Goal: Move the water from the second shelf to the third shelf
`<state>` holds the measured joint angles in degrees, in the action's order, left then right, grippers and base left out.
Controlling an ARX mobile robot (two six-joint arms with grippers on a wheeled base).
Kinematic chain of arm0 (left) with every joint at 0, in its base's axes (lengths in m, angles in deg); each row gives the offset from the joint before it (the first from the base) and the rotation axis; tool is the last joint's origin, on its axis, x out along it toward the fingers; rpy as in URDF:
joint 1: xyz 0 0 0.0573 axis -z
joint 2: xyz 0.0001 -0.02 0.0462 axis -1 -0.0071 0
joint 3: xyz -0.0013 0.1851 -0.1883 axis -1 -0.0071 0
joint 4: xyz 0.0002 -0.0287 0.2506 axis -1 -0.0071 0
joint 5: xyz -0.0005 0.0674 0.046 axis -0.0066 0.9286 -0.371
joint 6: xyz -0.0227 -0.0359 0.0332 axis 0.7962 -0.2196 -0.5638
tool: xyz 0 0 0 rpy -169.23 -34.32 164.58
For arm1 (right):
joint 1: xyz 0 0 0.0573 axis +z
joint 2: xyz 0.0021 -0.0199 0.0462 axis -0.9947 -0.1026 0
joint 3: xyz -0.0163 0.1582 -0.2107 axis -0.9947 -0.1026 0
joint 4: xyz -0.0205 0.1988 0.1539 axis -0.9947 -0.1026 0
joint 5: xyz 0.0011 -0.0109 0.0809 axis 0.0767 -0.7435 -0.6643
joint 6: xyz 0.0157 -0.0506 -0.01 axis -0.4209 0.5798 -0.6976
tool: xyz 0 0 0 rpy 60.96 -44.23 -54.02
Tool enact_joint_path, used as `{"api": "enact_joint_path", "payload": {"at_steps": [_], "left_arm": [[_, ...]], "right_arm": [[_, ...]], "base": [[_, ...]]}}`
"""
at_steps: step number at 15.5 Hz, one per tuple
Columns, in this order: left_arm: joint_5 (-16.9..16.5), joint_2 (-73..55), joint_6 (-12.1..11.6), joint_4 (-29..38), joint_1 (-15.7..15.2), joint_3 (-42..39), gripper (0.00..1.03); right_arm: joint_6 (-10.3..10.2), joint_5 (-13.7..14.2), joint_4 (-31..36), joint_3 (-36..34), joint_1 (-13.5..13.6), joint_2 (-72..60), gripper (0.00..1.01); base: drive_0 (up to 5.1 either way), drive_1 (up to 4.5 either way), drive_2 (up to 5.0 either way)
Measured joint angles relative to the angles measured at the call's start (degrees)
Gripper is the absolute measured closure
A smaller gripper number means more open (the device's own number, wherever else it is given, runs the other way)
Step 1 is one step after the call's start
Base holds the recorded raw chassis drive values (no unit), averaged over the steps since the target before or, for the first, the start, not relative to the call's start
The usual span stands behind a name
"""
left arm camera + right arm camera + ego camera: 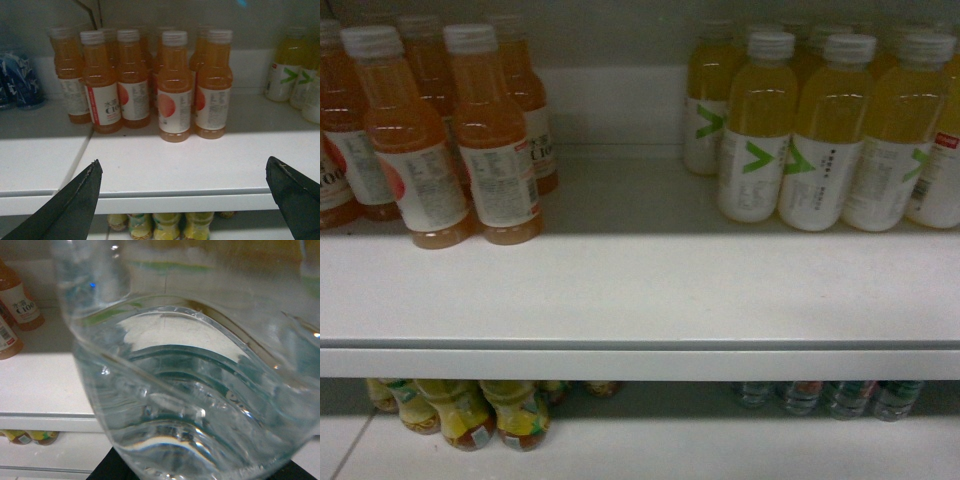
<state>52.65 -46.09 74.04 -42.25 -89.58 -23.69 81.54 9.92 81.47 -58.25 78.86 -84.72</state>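
orange drink bottles (165, 85): white labels showing "C100" in the left and right wrist views, cut to "100" in the head view; small print unreadable | yellow drink bottles (820, 140): labels showing a green "V"-shaped mark, dark characters too small to read | lower-shelf bottles (470, 410): labels not resolving

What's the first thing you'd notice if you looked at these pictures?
The clear water bottle fills almost the whole right wrist view, ribbed and shiny, right up against the camera. On the shelf, orange drink bottles crowd the left and yellow drink bottles the right, with bare white between. The left gripper hangs open before the shelf edge.
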Motion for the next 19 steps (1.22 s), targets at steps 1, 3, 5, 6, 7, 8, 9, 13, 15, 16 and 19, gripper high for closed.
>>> {"api": "enact_joint_path", "payload": {"at_steps": [1, 3, 5, 6, 7, 8, 9, 13, 15, 16, 19], "left_arm": [[0.00, 0.00, 0.00, -0.02, 0.00, 0.00, 0.05], [-0.02, 0.00, 0.00, -0.07, 0.00, 0.00, 0.05], [-0.02, 0.00, 0.00, -0.02, 0.00, 0.00, 0.05], [-0.02, 0.00, 0.00, -0.02, 0.00, 0.00, 0.05], [-0.02, 0.00, 0.00, -0.02, 0.00, 0.00, 0.05], [-0.02, 0.00, 0.00, -0.02, 0.00, 0.00, 0.05], [0.02, 0.00, 0.00, 0.07, 0.00, 0.00, 0.05], [-0.02, 0.00, 0.00, 0.07, 0.00, 0.00, 0.05], [-0.02, 0.00, 0.00, -0.02, 0.00, 0.00, 0.05], [-0.04, 0.00, 0.00, 0.00, 0.00, 0.00, 0.05], [-0.04, 0.00, 0.00, -0.02, 0.00, 0.00, 0.05]], "right_arm": [[0.00, 0.00, 0.00, 0.00, 0.00, 0.00, 0.65], [0.00, 0.00, -0.04, 0.00, 0.00, 0.00, 0.65], [0.00, 0.00, -0.07, 0.00, 0.00, 0.00, 0.65], [0.00, 0.00, -0.07, 0.00, 0.00, 0.00, 0.65], [0.00, 0.00, -0.07, 0.00, 0.00, -0.02, 0.65], [0.02, 0.02, -0.15, 0.00, 0.00, 0.00, 0.65], [0.00, -0.04, 0.15, 0.00, 0.00, 0.02, 0.65], [0.00, -0.02, -0.09, 0.00, 0.00, 0.00, 0.65], [0.00, 0.00, -0.09, 0.00, -0.02, 0.00, 0.65], [0.00, 0.00, 0.02, 0.00, -0.02, 0.00, 0.65], [0.00, -0.02, -0.07, 0.00, -0.02, 0.00, 0.65]], "base": [[-4.9, 2.42, 2.4], [-4.9, 2.43, 2.4], [-4.9, 3.28, 1.5], [-4.9, 3.28, 1.5], [-4.9, 3.28, 1.5], [-4.9, 3.30, 1.5], [-4.8, 3.41, 1.6], [-4.8, 3.44, 1.5], [-4.9, 3.39, 1.4], [-5.0, 3.23, 1.3], [-4.9, 3.36, 1.4]]}}
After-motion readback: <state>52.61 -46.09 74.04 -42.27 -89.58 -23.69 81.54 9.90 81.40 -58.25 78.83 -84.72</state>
